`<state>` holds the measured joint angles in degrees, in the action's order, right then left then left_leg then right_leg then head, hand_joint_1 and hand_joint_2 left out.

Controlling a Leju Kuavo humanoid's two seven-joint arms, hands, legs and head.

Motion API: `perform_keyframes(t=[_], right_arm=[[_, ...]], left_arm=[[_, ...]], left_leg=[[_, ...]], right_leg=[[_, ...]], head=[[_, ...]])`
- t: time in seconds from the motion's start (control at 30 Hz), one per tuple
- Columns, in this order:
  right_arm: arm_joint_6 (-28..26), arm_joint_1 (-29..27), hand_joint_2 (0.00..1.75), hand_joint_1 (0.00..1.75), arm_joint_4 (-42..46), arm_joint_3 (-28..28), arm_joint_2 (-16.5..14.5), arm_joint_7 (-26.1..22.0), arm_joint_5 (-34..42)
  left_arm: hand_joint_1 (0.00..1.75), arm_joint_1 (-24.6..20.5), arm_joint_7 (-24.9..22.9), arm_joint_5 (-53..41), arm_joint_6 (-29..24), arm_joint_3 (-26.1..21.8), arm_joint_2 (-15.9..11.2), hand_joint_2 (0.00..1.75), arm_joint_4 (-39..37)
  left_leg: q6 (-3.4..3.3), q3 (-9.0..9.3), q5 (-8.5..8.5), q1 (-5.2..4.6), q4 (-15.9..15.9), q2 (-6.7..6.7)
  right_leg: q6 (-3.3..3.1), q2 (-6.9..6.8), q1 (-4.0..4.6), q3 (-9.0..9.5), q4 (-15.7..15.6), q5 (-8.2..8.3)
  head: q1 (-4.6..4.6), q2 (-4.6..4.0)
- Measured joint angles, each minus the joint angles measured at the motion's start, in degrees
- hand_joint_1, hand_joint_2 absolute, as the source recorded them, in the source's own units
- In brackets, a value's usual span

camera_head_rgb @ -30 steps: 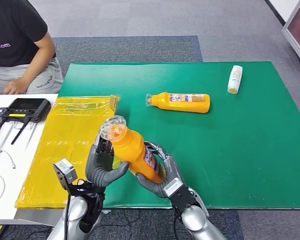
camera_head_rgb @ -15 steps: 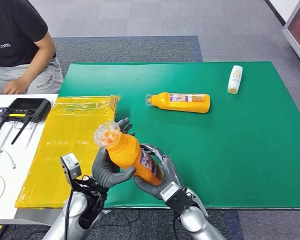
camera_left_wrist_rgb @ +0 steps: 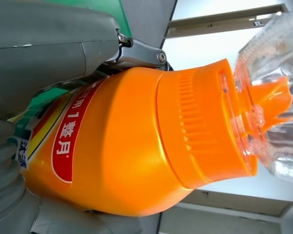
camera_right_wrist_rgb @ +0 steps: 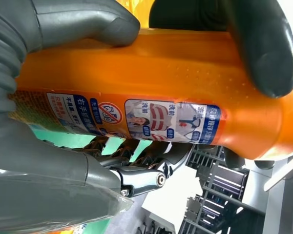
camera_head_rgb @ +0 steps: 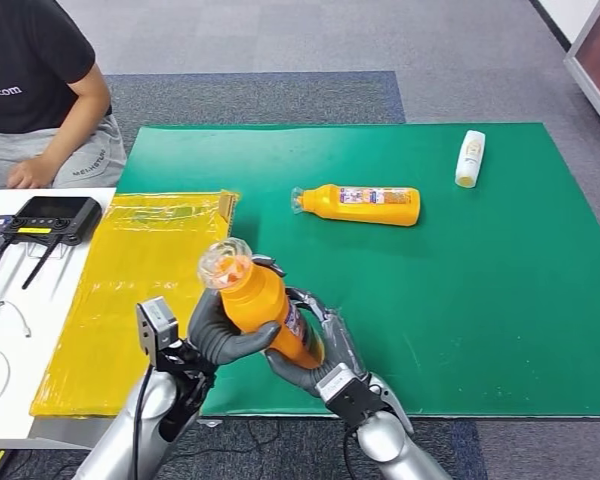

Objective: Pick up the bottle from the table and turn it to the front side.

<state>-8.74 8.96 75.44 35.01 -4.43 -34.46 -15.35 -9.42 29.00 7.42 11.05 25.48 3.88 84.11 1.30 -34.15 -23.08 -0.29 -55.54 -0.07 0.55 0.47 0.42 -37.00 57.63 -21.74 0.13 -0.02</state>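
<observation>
An orange bottle (camera_head_rgb: pixel 263 300) with a clear cap (camera_head_rgb: pixel 223 262) is held tilted above the near edge of the green mat (camera_head_rgb: pixel 433 280), cap up and toward the left. My left hand (camera_head_rgb: pixel 221 330) wraps its upper body from the left. My right hand (camera_head_rgb: pixel 320 345) grips its lower end from below and the right. The left wrist view shows the orange bottle (camera_left_wrist_rgb: pixel 137 146) close up with a red label. In the right wrist view the bottle (camera_right_wrist_rgb: pixel 167 63) turns a blue and white printed label toward the camera.
A second orange bottle (camera_head_rgb: pixel 361 204) lies on its side mid-mat. A small white bottle (camera_head_rgb: pixel 470 158) lies at the far right. A yellow bag (camera_head_rgb: pixel 131 280) covers the mat's left end. A person (camera_head_rgb: pixel 40 90) sits at the far left behind a black device (camera_head_rgb: pixel 52 218).
My left hand has closed its fingers around the bottle's upper body. The bottle's cap end has shifted slightly right and the bottle stands a little steeper.
</observation>
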Motion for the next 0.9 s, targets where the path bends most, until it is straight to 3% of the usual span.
perform_keyframes(t=[0.2,0.3,0.43,0.47,0.9], right_arm=[[-0.4,0.0,1.75,1.75,0.0,0.0,0.0,0.0,0.0],[-0.5,0.0,1.75,1.59,-0.1,0.0,0.0,0.0,0.0],[-0.7,0.1,1.75,0.11,-0.2,-0.1,0.0,0.0,0.1],[-0.8,0.1,1.75,0.00,-0.3,-0.1,0.0,0.1,0.1],[-4.1,0.0,1.75,0.00,-0.8,-1.0,-1.7,1.1,1.2]], left_arm=[[1.75,-1.1,-0.5,-2.2,-1.4,0.5,-0.4,1.75,-0.4],[1.75,-1.4,-0.5,-2.5,-1.7,0.8,-0.5,1.75,-0.6],[1.75,-1.8,-0.5,-4.9,-3.2,1.2,-0.8,1.75,-0.8],[1.75,-2.0,-0.5,-6.0,-3.8,1.3,-1.0,1.75,-0.8],[1.75,-4.1,-3.7,-23.0,-10.1,-0.4,-9.0,1.75,-0.2]], left_leg=[[0.00,-0.01,0.00,0.00,0.0,0.00],[0.00,-0.01,0.00,0.00,0.0,0.00],[0.00,-0.01,0.00,0.00,0.0,0.00],[0.00,-0.01,0.00,0.00,0.0,0.00],[0.16,-0.07,0.16,0.04,0.0,0.04]], right_leg=[[0.00,0.00,0.00,0.00,0.0,0.00],[0.00,0.00,0.00,0.00,0.0,0.00],[0.00,0.00,0.00,0.00,0.0,0.00],[0.00,0.00,0.00,0.00,0.0,0.00],[-0.13,0.07,0.07,-0.14,0.0,0.08]], head=[[0.01,0.00],[0.00,0.00],[0.01,0.00],[0.01,0.00],[0.00,0.00]])
